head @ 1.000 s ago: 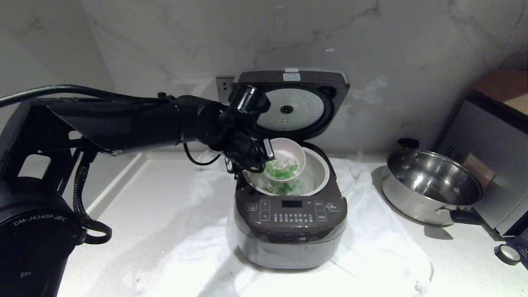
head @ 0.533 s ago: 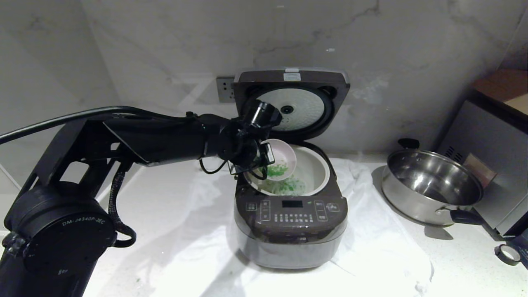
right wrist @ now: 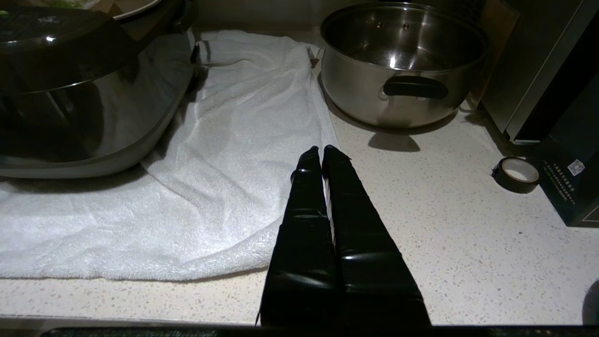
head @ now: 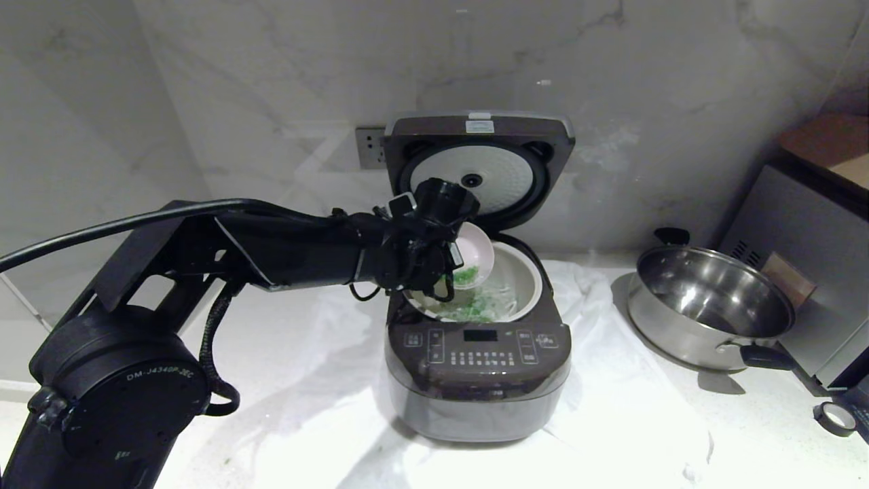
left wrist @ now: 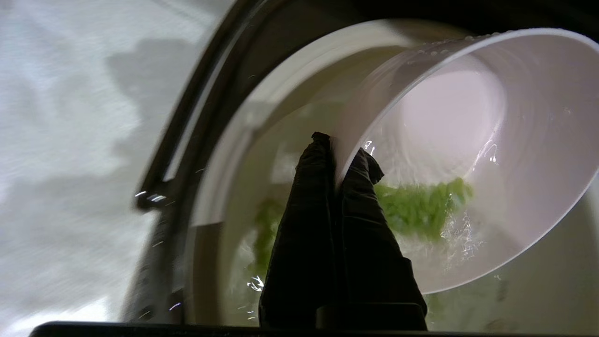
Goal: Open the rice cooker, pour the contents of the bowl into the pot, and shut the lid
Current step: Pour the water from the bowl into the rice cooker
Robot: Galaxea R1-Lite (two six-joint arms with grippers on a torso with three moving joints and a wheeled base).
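Left arm tips bowl over open cooker; right arm idle.

The left gripper (head: 445,261) reaches in level from the robot's left, wrist rolled, its fingers (left wrist: 323,196) pinched tight on the rim of the bowl (head: 475,250). The bowl is tilted steeply on its side above the pot (head: 526,272), mouth facing the pot's interior. The green contents (left wrist: 421,206) lie partly against the bowl's lower wall and partly in the pot below. The rice cooker (head: 478,367) stands on a white towel (head: 611,407) on the counter (right wrist: 468,243), its lid (head: 478,170) upright against the wall. The right gripper (right wrist: 321,152) hovers high over the towel's edge, fingers pressed together, holding nothing. A steel pan (head: 709,305) sits to the cooker's right, a tape roll (right wrist: 514,174) beyond it.
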